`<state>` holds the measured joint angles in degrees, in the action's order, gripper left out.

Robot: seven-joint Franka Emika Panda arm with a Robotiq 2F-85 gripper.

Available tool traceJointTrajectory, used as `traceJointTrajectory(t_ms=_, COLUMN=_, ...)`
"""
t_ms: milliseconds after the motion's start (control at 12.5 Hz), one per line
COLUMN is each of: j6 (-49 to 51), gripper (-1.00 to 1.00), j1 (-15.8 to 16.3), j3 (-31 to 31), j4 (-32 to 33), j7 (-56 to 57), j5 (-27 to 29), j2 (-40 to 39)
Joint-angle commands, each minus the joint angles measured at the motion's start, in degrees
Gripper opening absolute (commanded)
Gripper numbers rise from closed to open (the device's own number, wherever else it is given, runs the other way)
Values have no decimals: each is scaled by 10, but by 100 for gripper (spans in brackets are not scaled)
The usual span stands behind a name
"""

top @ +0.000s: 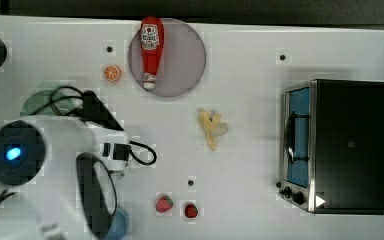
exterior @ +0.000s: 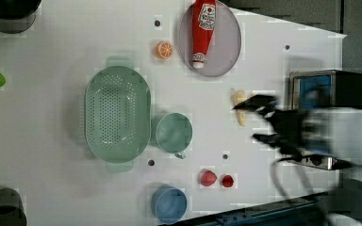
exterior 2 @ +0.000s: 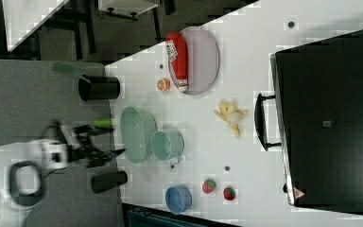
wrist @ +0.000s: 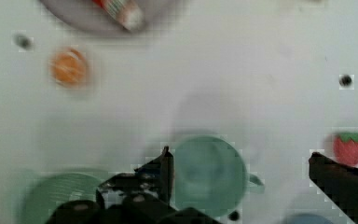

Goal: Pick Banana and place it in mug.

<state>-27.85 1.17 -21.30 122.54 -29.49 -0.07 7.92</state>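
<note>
While the black gripper (wrist: 240,168) hangs above the desk (top: 260,50) with its two fingers spread wide and nothing between them, the small pale yellow toy banana (top: 212,128) lies flat on the white desk with its peel flaps spread out. It sits well apart from the round light mint-green mug (exterior: 173,133), near the shiny black toaster oven (top: 340,145).

The left view lets us look into the smooth mug, and nothing is in it. Just beside the mug is the big oval green colander (exterior: 117,114), full of little holes. It holds nothing either. The top view hides most of these two behind the white arm.

A red ketchup bottle (top: 151,51) lies on a round grey plate (top: 185,60). An orange slice (top: 112,73) lies near the plate. Two red toy strawberries (exterior: 208,178) sit near a round blue cup (exterior: 169,205), which looks empty.
</note>
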Motion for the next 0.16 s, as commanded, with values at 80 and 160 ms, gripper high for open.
traceJointTrajectory(t_ms=80, j6=99, gripper=100, j1=-12, j3=59, j4=-63, j7=30, j5=-2, j2=24)
traceJointTrajectory(t_ms=160, j6=136, gripper=100, j1=-12, j3=84, j4=-89, j7=57, j5=-2, j2=29)
